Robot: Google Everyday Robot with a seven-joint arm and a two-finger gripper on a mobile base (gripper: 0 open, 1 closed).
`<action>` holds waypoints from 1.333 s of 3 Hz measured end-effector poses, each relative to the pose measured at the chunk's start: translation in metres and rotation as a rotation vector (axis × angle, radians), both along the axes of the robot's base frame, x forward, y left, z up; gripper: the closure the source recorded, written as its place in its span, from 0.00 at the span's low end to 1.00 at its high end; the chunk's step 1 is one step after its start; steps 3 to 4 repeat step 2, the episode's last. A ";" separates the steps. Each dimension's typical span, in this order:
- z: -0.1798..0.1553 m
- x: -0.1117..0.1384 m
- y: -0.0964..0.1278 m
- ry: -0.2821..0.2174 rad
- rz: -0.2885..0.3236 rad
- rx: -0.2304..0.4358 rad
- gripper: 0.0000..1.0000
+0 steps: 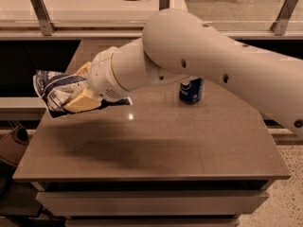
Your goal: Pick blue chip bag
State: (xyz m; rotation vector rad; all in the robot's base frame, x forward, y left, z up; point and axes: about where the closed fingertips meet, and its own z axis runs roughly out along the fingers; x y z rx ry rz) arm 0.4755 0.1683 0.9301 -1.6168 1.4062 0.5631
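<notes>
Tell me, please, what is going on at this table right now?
The robot's arm reaches across the table from the right. Its gripper holds the blue chip bag between its fingers, over the table's left edge. Judging by the shadow on the tabletop below, the bag appears to be lifted clear of the surface. A blue soda can stands upright near the middle of the table, partly behind the arm, and nothing is gripping it.

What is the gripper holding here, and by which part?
The gripper holds the blue chip bag by its middle part, over the table's left edge; the rest sticks out leftward and also rightward under the wrist.
</notes>
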 end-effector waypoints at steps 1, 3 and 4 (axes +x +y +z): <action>0.012 0.000 -0.002 -0.023 0.003 0.000 1.00; 0.020 -0.002 -0.001 -0.040 0.014 -0.006 1.00; 0.020 -0.002 -0.001 -0.040 0.014 -0.006 1.00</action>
